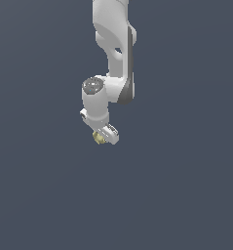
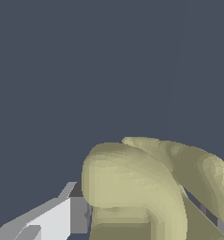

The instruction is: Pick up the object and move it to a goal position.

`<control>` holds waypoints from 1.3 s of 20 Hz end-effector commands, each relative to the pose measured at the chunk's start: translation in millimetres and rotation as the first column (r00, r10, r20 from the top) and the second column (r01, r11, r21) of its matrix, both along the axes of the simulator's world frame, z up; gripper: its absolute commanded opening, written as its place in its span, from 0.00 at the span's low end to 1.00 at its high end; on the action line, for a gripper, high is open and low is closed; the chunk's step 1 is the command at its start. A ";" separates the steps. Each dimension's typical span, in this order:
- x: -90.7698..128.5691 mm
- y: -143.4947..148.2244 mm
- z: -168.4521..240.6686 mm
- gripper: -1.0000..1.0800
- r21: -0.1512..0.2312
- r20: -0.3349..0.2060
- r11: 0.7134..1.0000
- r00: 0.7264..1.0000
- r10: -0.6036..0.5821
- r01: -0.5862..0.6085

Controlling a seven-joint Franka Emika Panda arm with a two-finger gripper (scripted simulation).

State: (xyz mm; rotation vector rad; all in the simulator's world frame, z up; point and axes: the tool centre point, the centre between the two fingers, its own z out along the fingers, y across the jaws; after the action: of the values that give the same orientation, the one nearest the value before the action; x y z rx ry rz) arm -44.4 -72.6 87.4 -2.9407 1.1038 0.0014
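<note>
Jaws (image 1: 104, 137) clamped on one pale yellow-olive object (image 1: 98, 137); one arm (image 1: 113, 58) visible.

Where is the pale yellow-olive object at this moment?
In the exterior view, the object sits near frame centre, at the tip of the gripper, on its exterior-view left side. The wrist view shows it filling the space beside a gripper finger.

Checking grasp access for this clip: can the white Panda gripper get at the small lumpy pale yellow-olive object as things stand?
Probably yes. The white Panda gripper appears to have the small lumpy pale yellow-olive object right at its fingertips; in the wrist view it fills the space beside a finger. Nothing else shows around it, though a firm clamp cannot be confirmed.
</note>
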 end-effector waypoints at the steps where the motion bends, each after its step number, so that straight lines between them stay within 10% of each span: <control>1: -0.7 12.6 19.4 0.00 0.000 0.001 1.000 1.000 0.001 -0.001; 26: -4.9 153.3 240.9 0.00 -0.003 0.001 1.000 1.000 0.000 0.000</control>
State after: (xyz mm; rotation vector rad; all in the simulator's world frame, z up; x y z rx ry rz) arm -49.2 75.8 320.7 -2.9425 1.1032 -0.0034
